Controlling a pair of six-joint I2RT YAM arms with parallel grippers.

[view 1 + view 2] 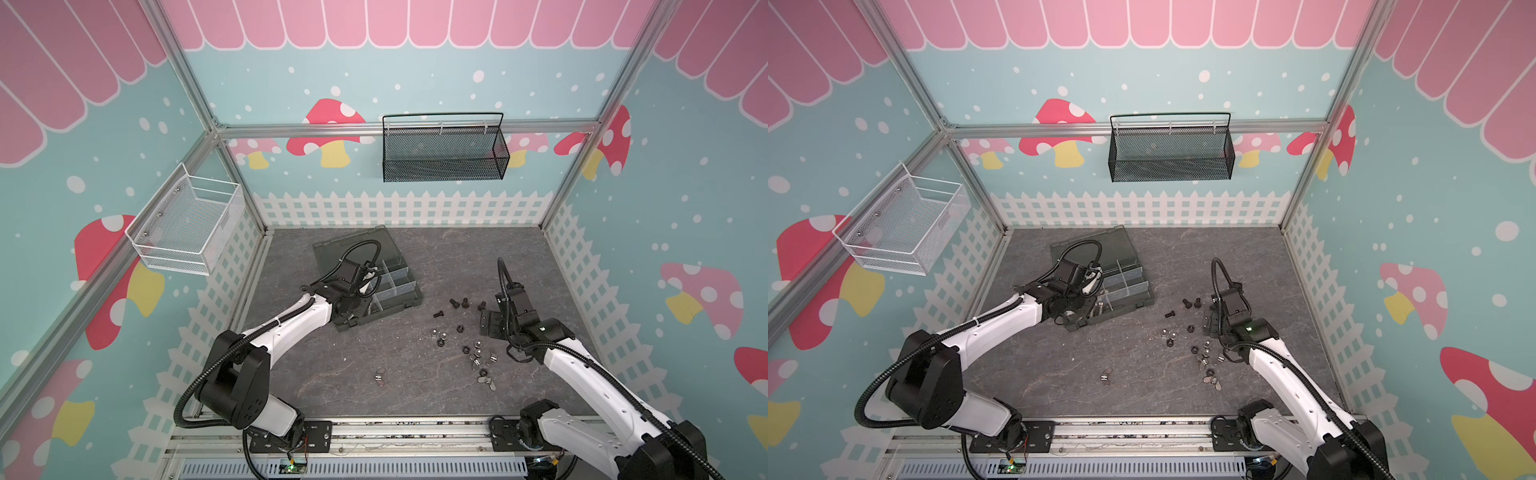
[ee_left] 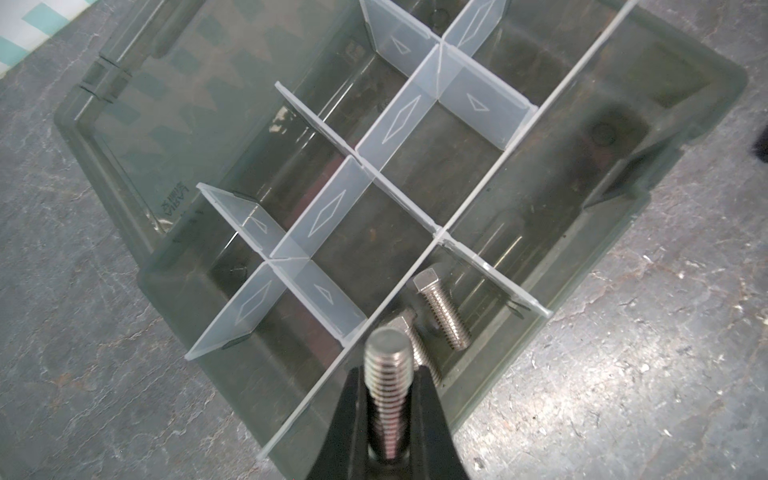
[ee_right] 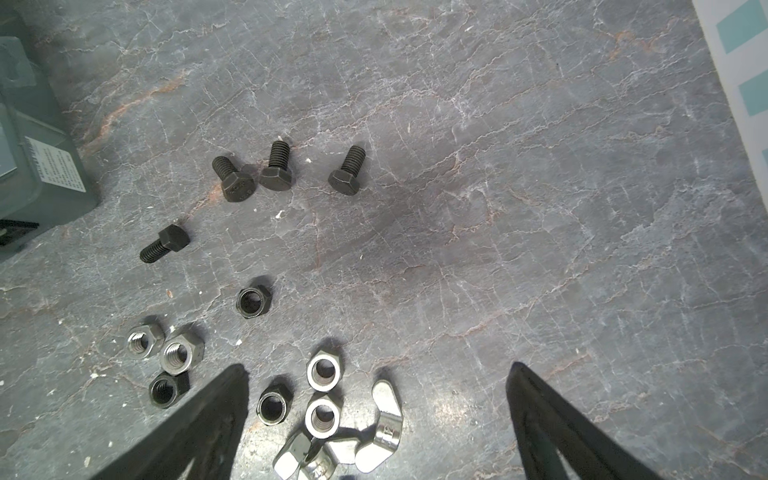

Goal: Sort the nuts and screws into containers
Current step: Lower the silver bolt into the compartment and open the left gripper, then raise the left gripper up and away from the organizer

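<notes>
My left gripper [image 2: 388,372] is shut on a silver screw [image 2: 386,345], thread tip pointing outward, over the smoky organizer box [image 2: 623,199]. Below it, two silver screws [image 2: 442,309] lie in a corner container beside the clear dividers [image 2: 328,212]. In both top views the left wrist hides those fingers over the box [image 1: 409,297] [image 1: 1142,297]. My right gripper [image 3: 376,370] stands open above the table with nothing between its fingers. Before it lie several black screws [image 3: 276,166] [image 1: 459,302], silver nuts [image 3: 176,353], black nuts [image 3: 253,302] and wing nuts [image 3: 386,424].
The box's lid [image 1: 353,245] lies open toward the back wall. One wing nut [image 1: 379,378] lies apart near the front middle. A white wire basket [image 1: 187,224] hangs on the left wall and a black mesh basket [image 1: 444,153] on the back wall.
</notes>
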